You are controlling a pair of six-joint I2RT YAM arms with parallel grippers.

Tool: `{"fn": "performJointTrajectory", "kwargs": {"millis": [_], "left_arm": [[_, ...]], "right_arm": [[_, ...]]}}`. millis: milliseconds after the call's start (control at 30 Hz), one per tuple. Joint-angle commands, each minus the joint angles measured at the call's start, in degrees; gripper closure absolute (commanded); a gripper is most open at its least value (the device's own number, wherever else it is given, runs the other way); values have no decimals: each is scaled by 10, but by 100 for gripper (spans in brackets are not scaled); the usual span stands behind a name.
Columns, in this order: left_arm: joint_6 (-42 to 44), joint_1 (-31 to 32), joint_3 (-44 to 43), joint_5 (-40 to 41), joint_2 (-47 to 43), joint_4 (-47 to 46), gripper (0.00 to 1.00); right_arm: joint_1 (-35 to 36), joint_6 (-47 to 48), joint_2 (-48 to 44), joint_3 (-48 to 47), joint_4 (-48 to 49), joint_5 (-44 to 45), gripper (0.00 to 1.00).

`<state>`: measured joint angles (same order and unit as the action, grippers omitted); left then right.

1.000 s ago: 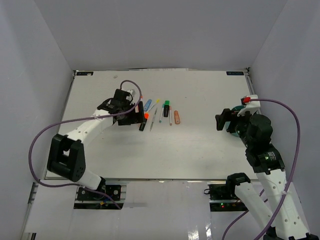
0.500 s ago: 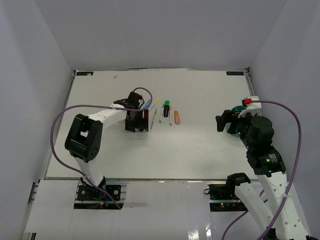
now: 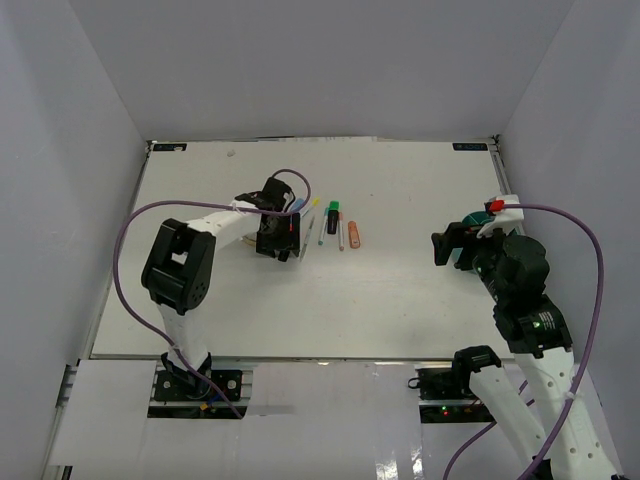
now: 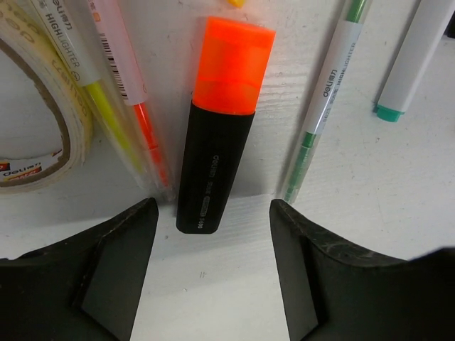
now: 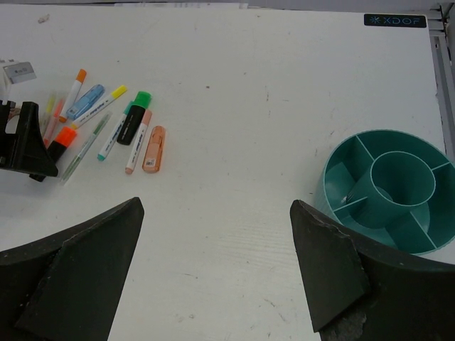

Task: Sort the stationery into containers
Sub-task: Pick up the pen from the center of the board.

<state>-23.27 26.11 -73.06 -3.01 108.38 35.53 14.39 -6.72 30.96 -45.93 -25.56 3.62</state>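
Note:
My left gripper (image 3: 283, 248) is open, low over the left end of the stationery row. In the left wrist view its jaws (image 4: 213, 238) straddle the butt end of a black highlighter with an orange cap (image 4: 222, 135) lying on the table, not touching it. A yellow highlighter pen (image 4: 85, 78), an orange pen (image 4: 138, 106) and a beige loop (image 4: 50, 114) lie to its left, and a green pen (image 4: 320, 114) to its right. My right gripper (image 5: 215, 206) is open and empty, above the table beside the teal organiser cup (image 5: 334, 167).
A black highlighter with a green cap (image 5: 134, 117), a salmon one (image 5: 153, 148), a light blue one (image 5: 86, 101) and thin pens lie in the row. The organiser (image 3: 468, 226) sits near the table's right edge, mostly hidden by my right arm. White walls enclose the table.
My left arm has swung in and its gripper has turned and settled over the orange-capped highlighter. The right arm has barely moved.

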Motion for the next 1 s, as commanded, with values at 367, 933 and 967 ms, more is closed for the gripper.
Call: {"fn": "performJointTrajectory", "kwargs": {"millis": [367,933,967], "left_arm": [[11,25,5,22,30,10,48],[-2,49,20,53,-17,26,85],[-2,49,21,52,-27,27,88]], "right_arm": [[4,3,-11,7,23,-5,10],[4,5,-8,-3,11,-27,10],[4,5,-7,-6,10,-30,10]]}}
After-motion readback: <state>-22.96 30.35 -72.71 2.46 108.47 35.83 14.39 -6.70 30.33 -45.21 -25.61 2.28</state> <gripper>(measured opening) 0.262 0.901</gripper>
